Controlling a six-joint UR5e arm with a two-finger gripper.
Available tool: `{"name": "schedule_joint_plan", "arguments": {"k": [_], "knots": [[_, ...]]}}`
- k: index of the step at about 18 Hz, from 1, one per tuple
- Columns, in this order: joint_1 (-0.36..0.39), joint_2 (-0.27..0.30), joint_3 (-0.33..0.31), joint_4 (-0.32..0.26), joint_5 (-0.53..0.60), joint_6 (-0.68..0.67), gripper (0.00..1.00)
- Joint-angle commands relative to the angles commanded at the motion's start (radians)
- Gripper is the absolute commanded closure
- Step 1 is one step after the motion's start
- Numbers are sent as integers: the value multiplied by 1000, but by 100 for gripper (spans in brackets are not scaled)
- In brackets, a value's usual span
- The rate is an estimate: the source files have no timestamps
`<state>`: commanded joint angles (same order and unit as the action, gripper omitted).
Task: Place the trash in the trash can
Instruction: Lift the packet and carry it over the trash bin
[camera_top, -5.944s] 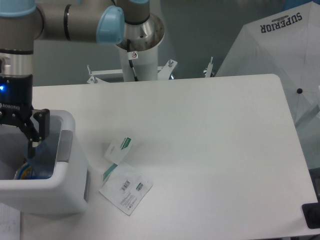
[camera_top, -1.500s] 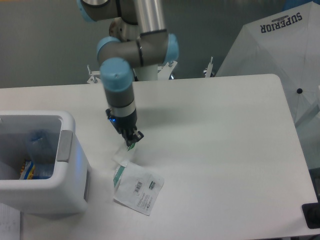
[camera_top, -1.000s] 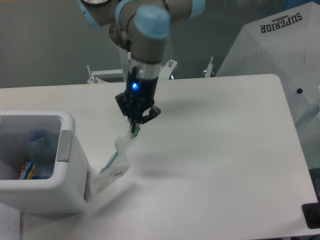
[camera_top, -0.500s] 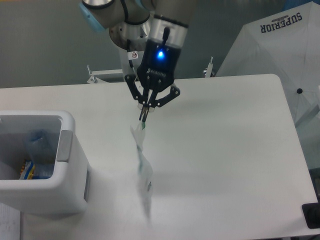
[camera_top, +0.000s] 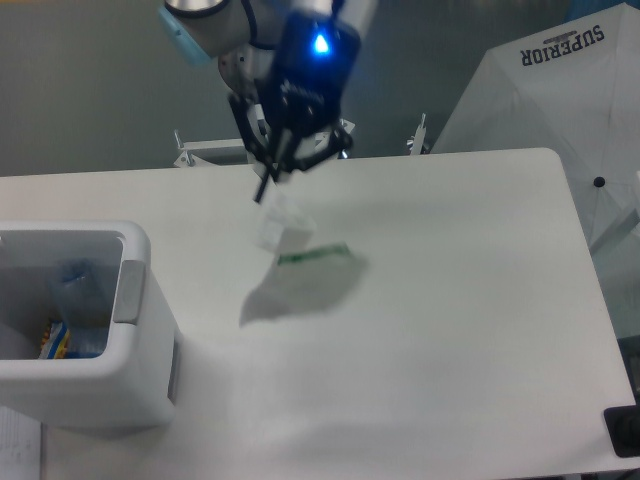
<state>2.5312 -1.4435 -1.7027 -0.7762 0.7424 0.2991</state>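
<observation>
My gripper (camera_top: 272, 185) is high above the table's middle, shut on the small white-and-green wrapper (camera_top: 276, 222). The flat white pouch (camera_top: 300, 283) hangs from the wrapper, swinging and blurred, lifted off the table. The white trash can (camera_top: 135, 365) stands at the left front. Inside it lies the crushed clear bottle (camera_top: 78, 305) with a bluish cap. The gripper is well to the right of the can and higher than its rim.
A white open umbrella (camera_top: 560, 110) leans at the back right beyond the table edge. The arm's white base column (camera_top: 268, 130) stands behind the table's far edge. A dark object (camera_top: 622, 430) sits at the front right corner.
The gripper has risen and the hanging pouch has swung up and to the right. Earlier it closed on the wrapper on the table and lifted both pieces together.
</observation>
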Motion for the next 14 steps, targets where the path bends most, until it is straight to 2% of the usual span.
{"name": "schedule_joint_plan", "arguments": {"k": [4, 6, 8, 14], "knots": [[-20, 12, 2, 24, 0, 9, 100], [-20, 11, -8, 57, 11, 104, 100], [-22, 8, -26, 55, 12, 246, 100], [-45, -17, -26, 78, 11, 345, 100]]}}
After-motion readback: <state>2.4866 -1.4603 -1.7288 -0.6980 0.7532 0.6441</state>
